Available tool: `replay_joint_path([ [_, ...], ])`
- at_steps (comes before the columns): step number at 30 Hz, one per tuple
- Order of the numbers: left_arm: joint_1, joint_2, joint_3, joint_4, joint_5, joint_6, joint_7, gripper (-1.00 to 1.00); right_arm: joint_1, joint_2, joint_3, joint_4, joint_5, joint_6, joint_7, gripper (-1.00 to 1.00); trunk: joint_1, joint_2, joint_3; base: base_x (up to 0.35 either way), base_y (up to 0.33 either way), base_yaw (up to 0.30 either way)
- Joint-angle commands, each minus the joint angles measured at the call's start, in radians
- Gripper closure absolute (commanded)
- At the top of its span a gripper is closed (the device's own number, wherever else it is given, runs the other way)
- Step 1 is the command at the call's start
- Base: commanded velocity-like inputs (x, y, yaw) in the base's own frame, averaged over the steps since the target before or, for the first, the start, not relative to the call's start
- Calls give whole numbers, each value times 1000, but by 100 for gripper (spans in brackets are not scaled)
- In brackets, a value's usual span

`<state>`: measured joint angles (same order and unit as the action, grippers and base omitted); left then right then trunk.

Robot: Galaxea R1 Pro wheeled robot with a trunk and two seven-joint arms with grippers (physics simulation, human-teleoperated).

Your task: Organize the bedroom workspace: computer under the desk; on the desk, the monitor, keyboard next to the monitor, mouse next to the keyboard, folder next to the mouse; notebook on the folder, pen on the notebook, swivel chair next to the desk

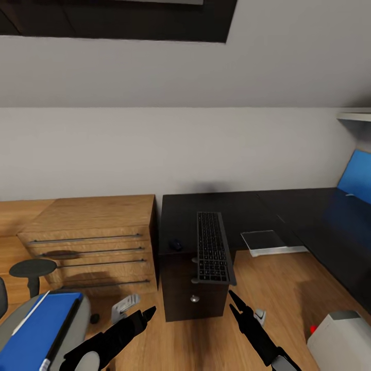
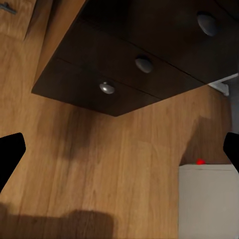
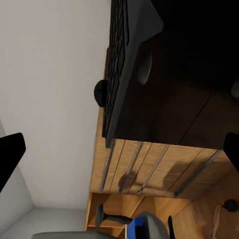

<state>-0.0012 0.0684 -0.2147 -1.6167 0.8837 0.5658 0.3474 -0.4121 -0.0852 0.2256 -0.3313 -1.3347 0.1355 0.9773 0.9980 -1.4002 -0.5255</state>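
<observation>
— What's on the left?
— A wooden chest (image 1: 93, 242) with four long bar handles, its back against the pale wall (image 1: 180, 144).
— And underfoot?
— Wood floor (image 1: 278, 288), running near to far.
— Anything higher up?
— A dark panel (image 1: 129, 20) on the wall, and a white shelf (image 1: 355, 117) far right.

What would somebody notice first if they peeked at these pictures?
Probably the long black keyboard, lying on the black desk with its near end poking out past the edge above the silver-knobbed drawers. Next, the bright blue folder on the grey swivel chair at the lower left. The two black pincers, left pincer and right pincer, hang open over the wooden floor in front of the desk.
</observation>
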Motion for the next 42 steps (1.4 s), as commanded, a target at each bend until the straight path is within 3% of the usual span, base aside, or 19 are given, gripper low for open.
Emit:
replay_joint_path([
  [1,0,1,-1,-2,11,0,10,-100,-1,-1,4,0,-10,11,3,-100,4,-8,-4,0,0,0],
  [9,0,1,1,-2,11,1,10,-100,-1,1,6,0,-9,12,2,-100,35,-64,-29,0,0,0],
  [42,0,17,20,7,17,5,10,-100,0,0,14,-8,1,14,9,-100,35,-64,-29,0,0,0],
])
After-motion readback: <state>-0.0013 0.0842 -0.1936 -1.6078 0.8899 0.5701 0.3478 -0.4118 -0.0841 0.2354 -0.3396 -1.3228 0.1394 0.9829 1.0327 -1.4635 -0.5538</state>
